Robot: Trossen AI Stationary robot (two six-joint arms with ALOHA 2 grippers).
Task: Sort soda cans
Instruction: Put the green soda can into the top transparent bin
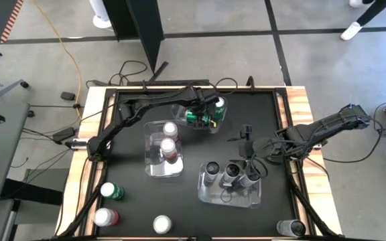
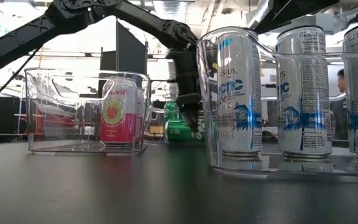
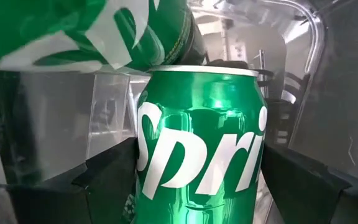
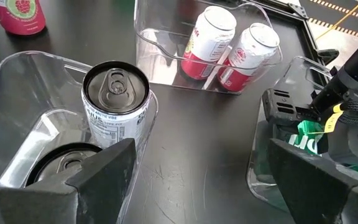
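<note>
Lying sideways in the far bin, green can between left fingers; right fingers wide.

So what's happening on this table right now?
A two-armed robot is sorting soda cans into clear bins by colour. The left gripper reaches into the far bin, its jaws either side of a green can, with another green can beside it. The middle bin holds two red cans, and the near-right bin holds three silver cans. The right gripper hovers open over that bin. Four cans still stand loose along the near edge.
</note>
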